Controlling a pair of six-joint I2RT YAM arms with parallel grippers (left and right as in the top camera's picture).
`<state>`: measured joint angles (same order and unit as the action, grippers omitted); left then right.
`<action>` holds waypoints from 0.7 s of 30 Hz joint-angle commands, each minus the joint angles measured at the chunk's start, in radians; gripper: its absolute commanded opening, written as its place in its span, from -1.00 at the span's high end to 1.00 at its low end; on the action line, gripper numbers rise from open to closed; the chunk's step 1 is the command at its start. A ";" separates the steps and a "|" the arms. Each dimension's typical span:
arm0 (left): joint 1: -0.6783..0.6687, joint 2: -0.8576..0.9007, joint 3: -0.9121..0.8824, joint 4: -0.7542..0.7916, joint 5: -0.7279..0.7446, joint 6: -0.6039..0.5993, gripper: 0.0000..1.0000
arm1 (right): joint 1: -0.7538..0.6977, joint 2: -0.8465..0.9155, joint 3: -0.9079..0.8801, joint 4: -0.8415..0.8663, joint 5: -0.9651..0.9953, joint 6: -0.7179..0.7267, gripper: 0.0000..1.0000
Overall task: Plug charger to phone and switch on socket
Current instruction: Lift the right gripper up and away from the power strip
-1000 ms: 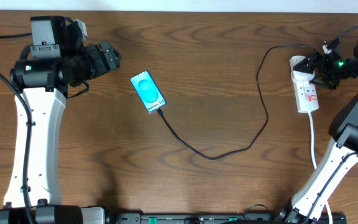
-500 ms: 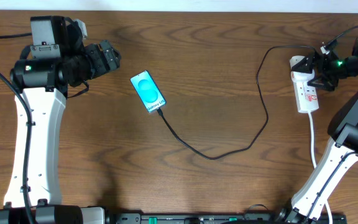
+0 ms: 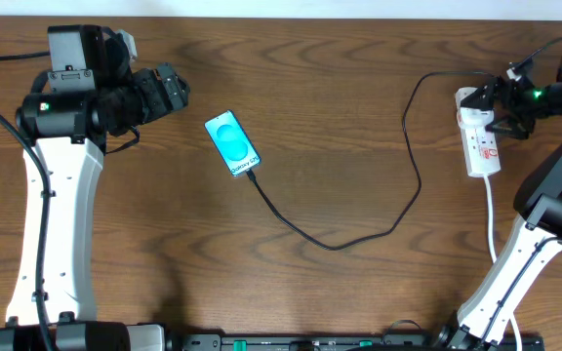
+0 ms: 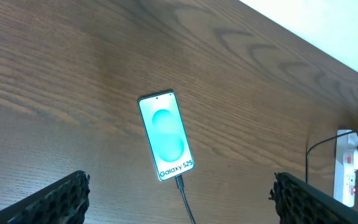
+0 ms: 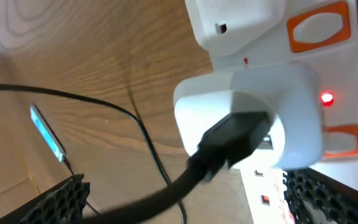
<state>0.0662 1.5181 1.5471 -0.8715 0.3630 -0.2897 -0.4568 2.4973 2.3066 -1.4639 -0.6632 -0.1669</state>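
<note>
The phone [image 3: 232, 144] lies flat on the table left of centre with its cyan screen lit; it also shows in the left wrist view [image 4: 166, 135]. The charger [image 3: 340, 246] has its plug tip in the phone's lower end [image 4: 180, 183]. The cable loops right and up to a white adapter [image 5: 247, 118] seated in the socket [image 3: 482, 146]. A red light [image 5: 326, 98] glows on the socket. My left gripper [image 3: 169, 90] is open and empty, left of the phone. My right gripper [image 3: 511, 105] is open, just above the socket's far end.
The socket's white cord [image 3: 492, 229] runs down toward the right arm's base. Orange switch marks [image 5: 319, 25] sit beside the adapter. The table's far edge meets a white wall [image 4: 328, 25].
My right gripper has edged slightly toward the far right over the socket. The phone, the charger and my left arm have not moved.
</note>
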 commanded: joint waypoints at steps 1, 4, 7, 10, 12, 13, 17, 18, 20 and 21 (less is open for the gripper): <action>0.001 -0.001 0.008 -0.003 -0.010 0.009 -0.89 | -0.015 0.006 0.083 -0.027 -0.007 -0.006 -0.98; 0.001 -0.001 0.008 -0.003 -0.010 0.009 -0.89 | -0.028 0.006 0.143 -0.072 0.014 -0.006 -0.99; 0.001 -0.001 0.008 -0.003 -0.010 0.009 -0.89 | -0.037 0.006 0.203 -0.116 0.015 -0.014 -0.99; 0.001 -0.001 0.008 -0.003 -0.010 0.009 -0.89 | -0.040 0.005 0.267 -0.154 0.015 -0.014 -0.99; 0.001 -0.001 0.008 -0.003 -0.011 0.009 -0.89 | -0.039 -0.004 0.310 -0.175 0.014 -0.014 -0.99; 0.001 -0.001 0.008 -0.003 -0.014 0.009 -0.89 | -0.039 -0.010 0.326 -0.182 0.014 -0.014 -0.98; 0.001 -0.001 0.008 0.000 -0.018 0.010 -0.89 | -0.037 -0.053 0.385 -0.205 0.000 -0.014 -0.98; 0.001 -0.001 0.008 0.002 -0.018 0.010 -0.89 | -0.035 -0.065 0.395 -0.206 -0.003 -0.013 -0.98; 0.001 -0.001 0.008 0.011 -0.018 0.009 -0.89 | -0.024 -0.101 0.411 -0.208 -0.002 -0.013 -0.98; 0.001 -0.001 0.008 0.015 -0.018 0.009 -0.89 | -0.016 -0.122 0.413 -0.208 -0.002 -0.013 -0.98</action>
<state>0.0662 1.5181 1.5471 -0.8654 0.3599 -0.2897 -0.4942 2.4756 2.6766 -1.6676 -0.6483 -0.1688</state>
